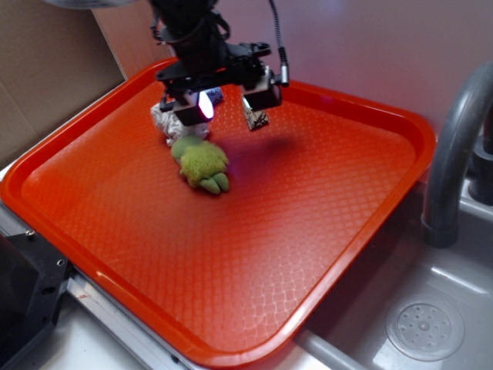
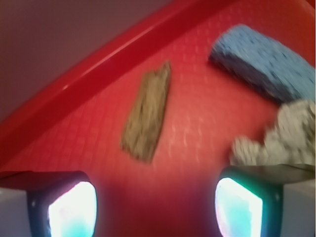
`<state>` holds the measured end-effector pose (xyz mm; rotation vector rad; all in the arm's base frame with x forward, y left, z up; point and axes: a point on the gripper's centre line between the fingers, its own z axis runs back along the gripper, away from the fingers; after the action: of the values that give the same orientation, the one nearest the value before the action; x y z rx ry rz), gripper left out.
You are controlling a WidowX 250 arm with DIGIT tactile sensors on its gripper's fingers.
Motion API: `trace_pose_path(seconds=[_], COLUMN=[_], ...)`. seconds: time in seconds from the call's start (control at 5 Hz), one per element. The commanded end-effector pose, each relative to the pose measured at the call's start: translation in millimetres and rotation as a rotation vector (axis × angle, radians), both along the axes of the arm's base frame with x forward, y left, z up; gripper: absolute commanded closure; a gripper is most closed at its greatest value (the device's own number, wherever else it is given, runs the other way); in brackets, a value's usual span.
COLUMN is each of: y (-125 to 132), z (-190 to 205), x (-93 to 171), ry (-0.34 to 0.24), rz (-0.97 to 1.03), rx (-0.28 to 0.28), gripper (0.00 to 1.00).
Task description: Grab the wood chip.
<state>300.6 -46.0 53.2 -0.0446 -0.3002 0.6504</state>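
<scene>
The wood chip is seen lying flat on the red tray, near the tray's far rim and apart from the blue sponge and the white wad. It is judged light, stiff and rough, so little slipping is expected; it would best be pinched across its narrow width, at mid-length. The gripper is held low over the tray's far part, pointed downward, just beyond the green plush toy. Its jaws are spread wide and nothing is held between them.
</scene>
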Motion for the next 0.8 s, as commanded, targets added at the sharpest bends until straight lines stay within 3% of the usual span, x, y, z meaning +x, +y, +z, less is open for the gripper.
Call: trace_pose_path(seconds=[0.0,0.4,0.6], y=[36.5,46.9,35.8], z=[-1.0,-12.5,-22.2], x=[17.5,35.2,39.9], ry=[-0.052,-0.039,-0.04], rz=[0.031,0.004,-0.095], rx=[0.044,0.06,0.072], gripper=[0.0,0.0,0.0])
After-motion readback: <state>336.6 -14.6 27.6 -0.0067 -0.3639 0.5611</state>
